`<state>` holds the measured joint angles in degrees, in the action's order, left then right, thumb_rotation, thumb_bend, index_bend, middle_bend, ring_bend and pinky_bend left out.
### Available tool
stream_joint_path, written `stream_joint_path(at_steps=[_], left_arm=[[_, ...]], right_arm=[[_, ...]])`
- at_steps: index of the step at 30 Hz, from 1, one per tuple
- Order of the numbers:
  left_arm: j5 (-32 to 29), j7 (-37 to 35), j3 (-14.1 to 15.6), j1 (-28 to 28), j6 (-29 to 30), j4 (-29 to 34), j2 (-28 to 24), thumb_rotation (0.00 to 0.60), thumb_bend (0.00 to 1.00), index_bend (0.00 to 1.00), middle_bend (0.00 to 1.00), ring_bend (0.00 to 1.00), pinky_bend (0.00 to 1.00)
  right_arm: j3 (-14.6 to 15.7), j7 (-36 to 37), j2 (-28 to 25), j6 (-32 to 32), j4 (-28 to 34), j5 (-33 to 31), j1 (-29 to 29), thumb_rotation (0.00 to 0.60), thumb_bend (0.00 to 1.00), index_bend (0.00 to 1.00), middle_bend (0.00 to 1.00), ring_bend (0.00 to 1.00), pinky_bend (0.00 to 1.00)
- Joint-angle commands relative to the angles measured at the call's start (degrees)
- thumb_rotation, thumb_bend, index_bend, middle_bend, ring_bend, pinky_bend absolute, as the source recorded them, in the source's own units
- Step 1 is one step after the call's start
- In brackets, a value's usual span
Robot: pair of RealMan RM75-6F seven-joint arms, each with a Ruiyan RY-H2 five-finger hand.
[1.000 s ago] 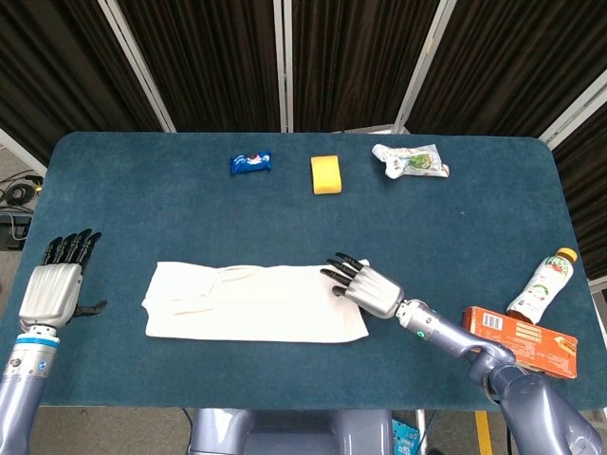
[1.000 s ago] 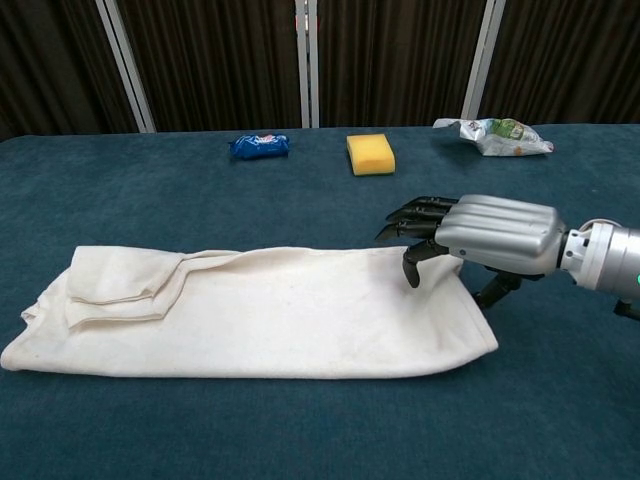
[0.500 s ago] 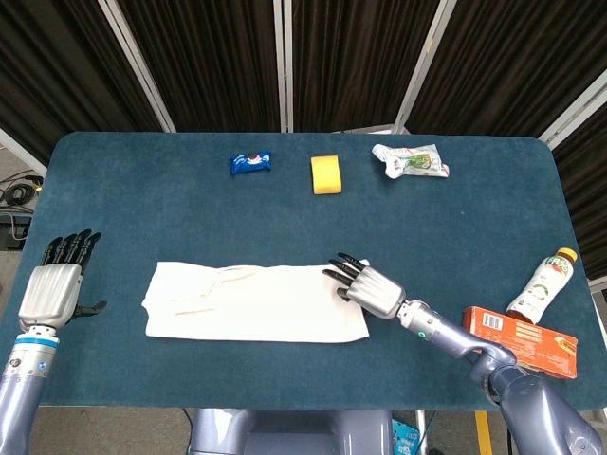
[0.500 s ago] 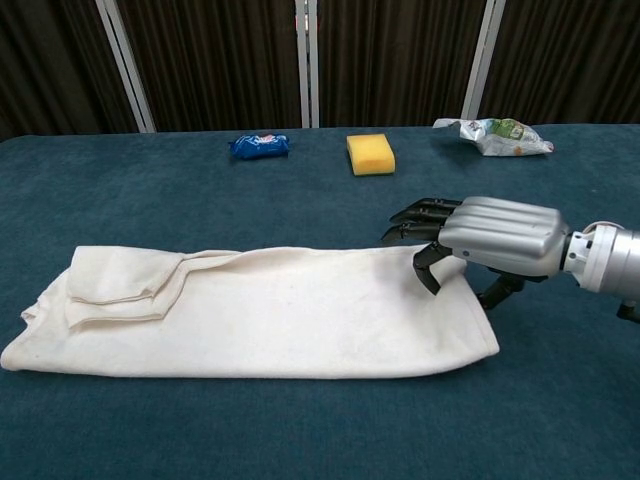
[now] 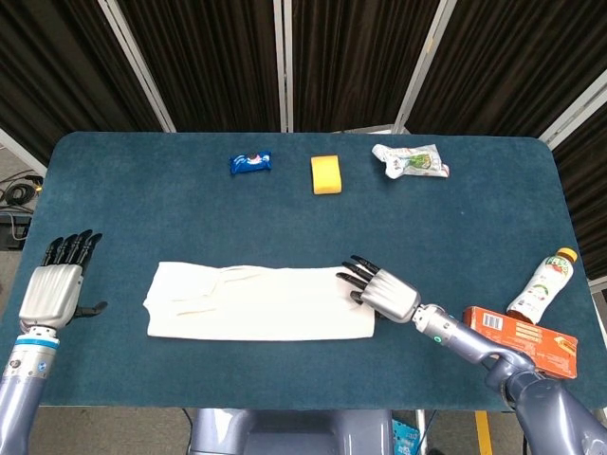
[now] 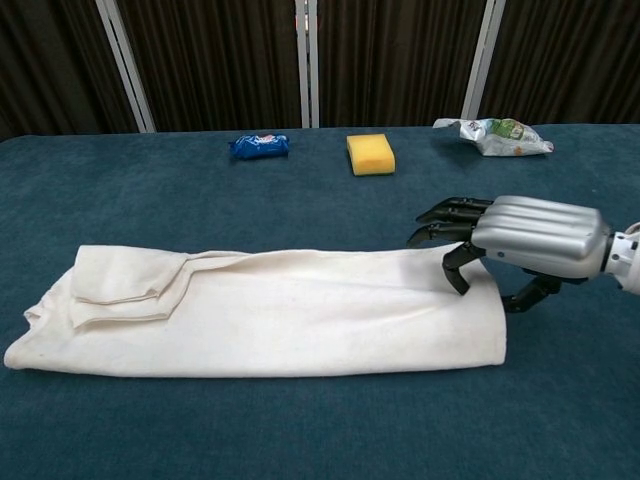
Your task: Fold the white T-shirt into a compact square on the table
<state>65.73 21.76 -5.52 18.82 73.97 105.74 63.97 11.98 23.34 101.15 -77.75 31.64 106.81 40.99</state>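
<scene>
The white T-shirt [image 5: 256,303] [image 6: 270,315] lies folded into a long flat strip across the near middle of the blue table, with a small fold at its left end. My right hand [image 5: 384,289] [image 6: 520,240] sits palm down at the strip's right end. Its fingers are half curled and one fingertip presses on the cloth; nothing is gripped. My left hand [image 5: 52,284] hovers over the table near its left edge, fingers extended, holding nothing, well clear of the shirt. It does not show in the chest view.
Along the far edge lie a blue snack packet [image 5: 250,162] [image 6: 259,146], a yellow sponge [image 5: 325,174] [image 6: 370,154] and a crumpled wrapper [image 5: 410,160] [image 6: 495,135]. At the right stand a juice bottle [image 5: 542,284] and an orange box [image 5: 520,339].
My right hand has slid to the right along the shirt, and the strip's right end has shifted slightly right with it. The left hand has not moved.
</scene>
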Motion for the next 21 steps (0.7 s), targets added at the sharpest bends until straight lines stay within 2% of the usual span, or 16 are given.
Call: stream_joint_path(at_steps=[1,8,21], left_arm=[[0.2,-0.1,0.1,0.0,0.0,0.1,0.0,0.600,0.05,0.00,0.00,0.00,0.00],[0.6,0.2,0.3,0.0,-0.1,0.3,0.1,0.600,0.05,0.00,0.00,0.00,0.00],[0.9,0.3,0.4,0.0,-0.4,0.4,0.1,0.600,0.05,0.00,0.00,0.00,0.00]], right_arm=[[0.8,-0.3,-1.7,-1.6,0.5,0.3,-1.6,0.600,0.38,0.69,0.14,0.00,0.00],[1.7,-1.1,-5.0,-4.7,1.7,0.7,-4.0,0.600,0.38,0.69,0.14,0.00,0.00],[2.1,-4.6,-12.1,-6.6,3.5,0.4,-7.0,0.600,0.38,0.69,0.14,0.00,0.00]])
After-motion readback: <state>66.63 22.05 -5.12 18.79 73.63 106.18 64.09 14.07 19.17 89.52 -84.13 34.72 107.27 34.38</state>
